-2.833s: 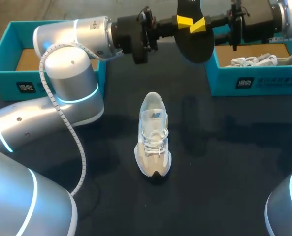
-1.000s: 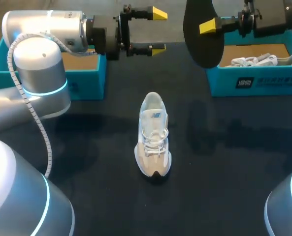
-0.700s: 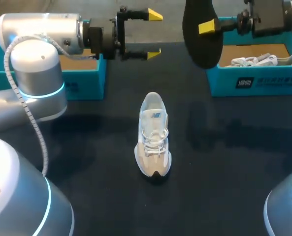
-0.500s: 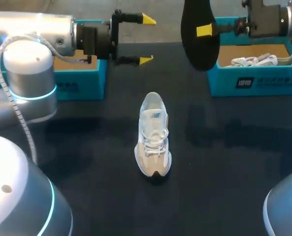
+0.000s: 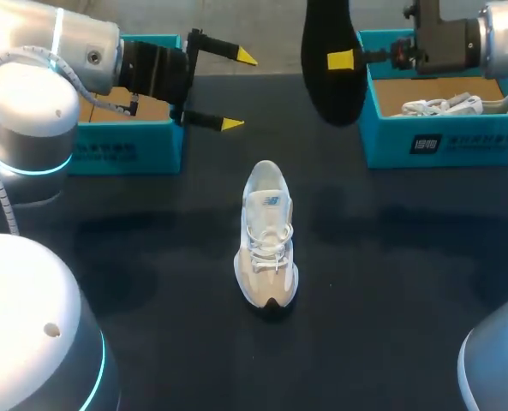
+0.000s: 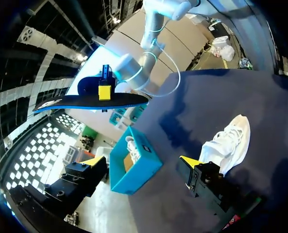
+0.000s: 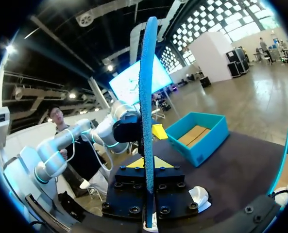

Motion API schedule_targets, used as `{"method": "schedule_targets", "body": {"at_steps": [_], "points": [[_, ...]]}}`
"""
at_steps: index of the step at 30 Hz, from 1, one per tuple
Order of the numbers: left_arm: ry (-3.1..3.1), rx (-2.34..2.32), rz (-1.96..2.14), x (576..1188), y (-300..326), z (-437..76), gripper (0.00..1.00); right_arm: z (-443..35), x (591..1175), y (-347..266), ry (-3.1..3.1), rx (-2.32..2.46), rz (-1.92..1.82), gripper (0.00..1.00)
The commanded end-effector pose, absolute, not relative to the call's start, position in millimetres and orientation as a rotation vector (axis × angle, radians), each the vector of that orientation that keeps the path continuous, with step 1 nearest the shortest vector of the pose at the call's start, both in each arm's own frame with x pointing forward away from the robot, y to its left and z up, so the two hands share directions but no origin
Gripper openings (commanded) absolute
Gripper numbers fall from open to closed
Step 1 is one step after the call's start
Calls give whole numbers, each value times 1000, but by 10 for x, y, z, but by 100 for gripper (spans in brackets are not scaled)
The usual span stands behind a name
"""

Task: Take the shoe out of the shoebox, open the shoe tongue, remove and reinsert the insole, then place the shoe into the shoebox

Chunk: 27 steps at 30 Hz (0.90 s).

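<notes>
Sitting upright on its sole near the middle of the table, the white shoe was out of both boxes, its length running between the far and near edges, with neither gripper touching it. I had the dark insole in the air above the far edge, clear of the shoe and just beside the right-hand shoebox. My right gripper was clamped on the insole, one yellow tip on each face; in its wrist view the insole rose edge-on from between the fingers. My left gripper hung over the table with its fingers spread wide and nothing in them, just beside the teal shoebox at the far left corner. A second pale shoe lay in the shoebox at the far right corner.
</notes>
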<state>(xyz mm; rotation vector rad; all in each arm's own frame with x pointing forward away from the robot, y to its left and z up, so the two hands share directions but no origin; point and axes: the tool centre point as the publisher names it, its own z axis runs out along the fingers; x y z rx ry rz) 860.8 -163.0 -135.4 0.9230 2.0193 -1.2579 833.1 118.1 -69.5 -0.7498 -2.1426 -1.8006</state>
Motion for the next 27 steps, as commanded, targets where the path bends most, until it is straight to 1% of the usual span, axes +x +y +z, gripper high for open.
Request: {"method": "schedule_targets", "body": {"at_steps": [1,17,27], "points": [[2020,917,-1252,8594,-1580,-1443,100,-779,8449,1326,-2139,-711,-1808,0],[2155,797,-1216,8537,-1374,-1987,100,-1285,8438,1625,-2060,-646,-1848,0],[2155,797,-1216,8537,-1374,-1987,100,-1341,8409,1684,-2044,-627,-1849,0]]}}
